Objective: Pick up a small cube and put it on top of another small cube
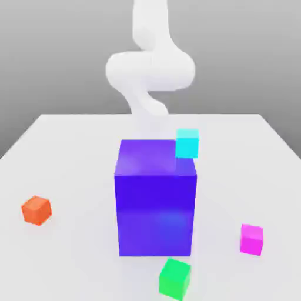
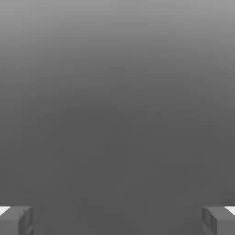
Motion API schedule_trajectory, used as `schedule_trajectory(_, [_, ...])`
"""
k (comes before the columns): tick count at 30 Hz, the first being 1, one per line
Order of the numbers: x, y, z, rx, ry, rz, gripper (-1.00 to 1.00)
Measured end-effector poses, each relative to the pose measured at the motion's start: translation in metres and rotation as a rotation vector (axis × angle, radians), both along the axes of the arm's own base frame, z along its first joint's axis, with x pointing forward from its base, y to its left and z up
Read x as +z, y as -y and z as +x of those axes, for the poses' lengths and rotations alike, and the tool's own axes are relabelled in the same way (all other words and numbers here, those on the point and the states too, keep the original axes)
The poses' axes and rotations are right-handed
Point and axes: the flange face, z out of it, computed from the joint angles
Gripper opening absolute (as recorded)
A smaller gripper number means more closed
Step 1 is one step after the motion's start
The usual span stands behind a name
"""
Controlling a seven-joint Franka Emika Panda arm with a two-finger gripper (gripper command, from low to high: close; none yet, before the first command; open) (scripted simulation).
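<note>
We observe a pale, smooth counter with a straight far edge; behind it the room is plain grey, darker near that edge and lighter higher up. The white arm stands at 12 o'clock, beyond the big blue-purple cube, which sits near the middle. A faint bluish tint lies on the counter by its base.

Positions, taken round the big cube in the exterior view: magenta cube at about 4 o'clock, resting on the counter; green cube near 6 o'clock, turned at an angle; orange cube at 9 o'clock. The cyan cube overlaps the big cube's upper corner at 1 o'clock; we cannot tell whether they touch.

In the hand view, we record the hand spread wide, nothing between its fingers, against plain grey.
</note>
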Motion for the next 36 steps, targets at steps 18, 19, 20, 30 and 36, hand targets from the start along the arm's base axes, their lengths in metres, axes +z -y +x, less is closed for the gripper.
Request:
schedule_trajectory(18, [-0.158,-0.084,0.077,0.753,-0.191,-0.469,0.00])
schedule_trajectory(19, [-0.174,-0.093,0.081,0.833,-0.204,-0.511,0.00])
schedule_trajectory(20, [-0.174,-0.093,0.081,0.833,-0.204,-0.511,0.00])
schedule_trajectory(30, [-0.309,-0.163,0.080,1.498,-0.269,-0.804,0.00])
schedule_trajectory(36, [-0.371,-0.190,0.063,1.827,-0.267,-0.913,0.00])
